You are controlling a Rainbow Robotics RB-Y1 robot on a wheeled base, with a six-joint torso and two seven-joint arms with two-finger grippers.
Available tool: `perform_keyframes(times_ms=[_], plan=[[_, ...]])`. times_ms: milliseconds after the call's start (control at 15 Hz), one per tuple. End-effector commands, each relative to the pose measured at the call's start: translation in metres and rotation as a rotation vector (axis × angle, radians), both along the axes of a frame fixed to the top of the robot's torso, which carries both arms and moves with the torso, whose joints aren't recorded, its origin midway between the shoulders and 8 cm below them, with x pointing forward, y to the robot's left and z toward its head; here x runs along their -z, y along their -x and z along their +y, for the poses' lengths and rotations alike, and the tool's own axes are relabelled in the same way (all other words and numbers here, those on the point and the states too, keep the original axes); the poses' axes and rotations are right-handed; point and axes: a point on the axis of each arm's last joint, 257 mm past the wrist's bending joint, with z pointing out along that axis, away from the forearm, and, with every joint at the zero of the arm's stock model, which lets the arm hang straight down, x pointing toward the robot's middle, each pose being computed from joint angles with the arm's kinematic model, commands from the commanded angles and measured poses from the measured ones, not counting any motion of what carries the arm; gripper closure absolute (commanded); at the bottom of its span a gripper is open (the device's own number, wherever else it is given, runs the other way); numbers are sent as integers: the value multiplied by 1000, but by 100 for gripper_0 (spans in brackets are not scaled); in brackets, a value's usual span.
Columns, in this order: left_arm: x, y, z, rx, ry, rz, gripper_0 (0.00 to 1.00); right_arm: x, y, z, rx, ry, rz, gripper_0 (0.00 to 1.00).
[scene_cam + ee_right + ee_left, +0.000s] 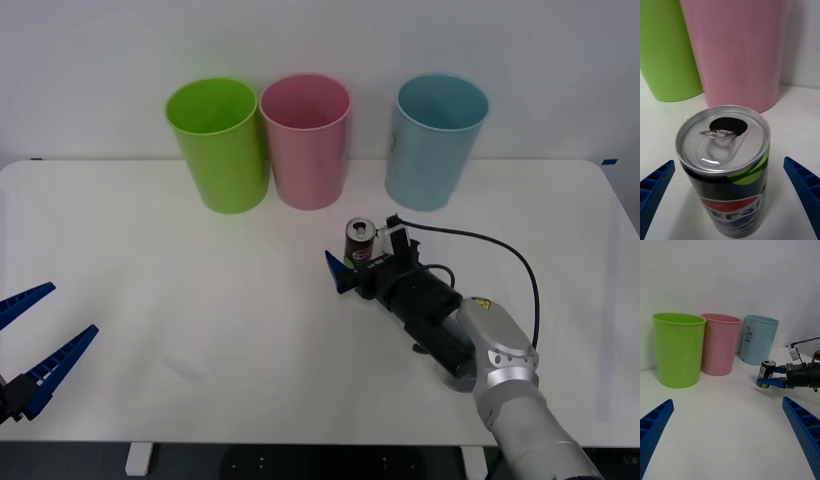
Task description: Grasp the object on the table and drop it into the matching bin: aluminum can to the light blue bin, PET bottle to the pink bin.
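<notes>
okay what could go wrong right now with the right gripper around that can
The right gripper is open around the aluminum can, fingers apart from it; closing off-centre could tip it. Its tab is open, so leftover liquid might spill. The pink bin stands nearer than the light blue bin, risking a wrong drop.

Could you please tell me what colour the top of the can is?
Silver, with its opening already open; the can shows best in the right wrist view.

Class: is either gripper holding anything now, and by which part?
Nothing is held. The open right gripper brackets the can without touching; the left gripper is open.
</notes>
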Motion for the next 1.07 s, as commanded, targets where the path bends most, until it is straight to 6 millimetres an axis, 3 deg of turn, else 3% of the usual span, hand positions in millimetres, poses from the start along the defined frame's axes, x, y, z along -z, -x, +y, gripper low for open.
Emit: perform_keyframes(times_ms=[67, 200, 267, 333, 1067], plan=[[0, 0, 0, 0, 0, 0, 0, 0, 0, 1, -3, 4, -3, 0], [0, 0, 0, 0, 0, 0, 0, 1, 1, 1, -3, 6, -3, 0], [0, 0, 0, 0, 0, 0, 0, 1, 1, 0, -4, 10, -4, 43], [0, 0, 0, 0, 0, 0, 0, 0, 1, 1, -2, 2, -3, 99], [0, 0, 0, 0, 0, 0, 0, -8, -2, -2, 0, -11, -16, 100]])
